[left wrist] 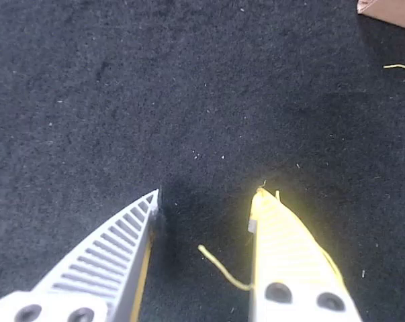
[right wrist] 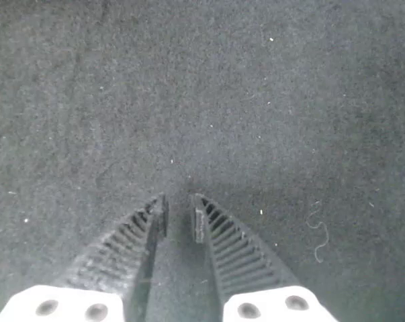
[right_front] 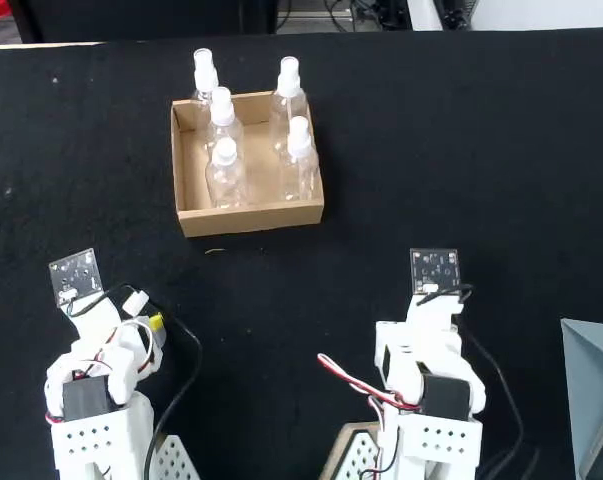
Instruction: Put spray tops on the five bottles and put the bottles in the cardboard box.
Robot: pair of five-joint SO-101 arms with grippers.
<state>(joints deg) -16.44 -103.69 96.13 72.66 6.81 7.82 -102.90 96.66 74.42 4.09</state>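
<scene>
The cardboard box (right_front: 251, 216) stands on the black cloth at the far middle left. Several clear bottles with white spray tops stand upright in it, among them one at the front left (right_front: 226, 178), one at the front right (right_front: 300, 165) and one at the back right (right_front: 288, 100). Both arms are folded at the near edge, well short of the box. My left gripper (left wrist: 207, 196) hangs open over bare cloth, holding nothing. My right gripper (right wrist: 180, 204) is shut to a narrow slit above the cloth, also holding nothing.
A grey angular object (right_front: 596, 385) sits at the near right edge beside the right arm (right_front: 426, 370). A yellow thread (right_front: 214, 250) lies just in front of the box. A corner of the box (left wrist: 390, 10) shows beyond the left gripper.
</scene>
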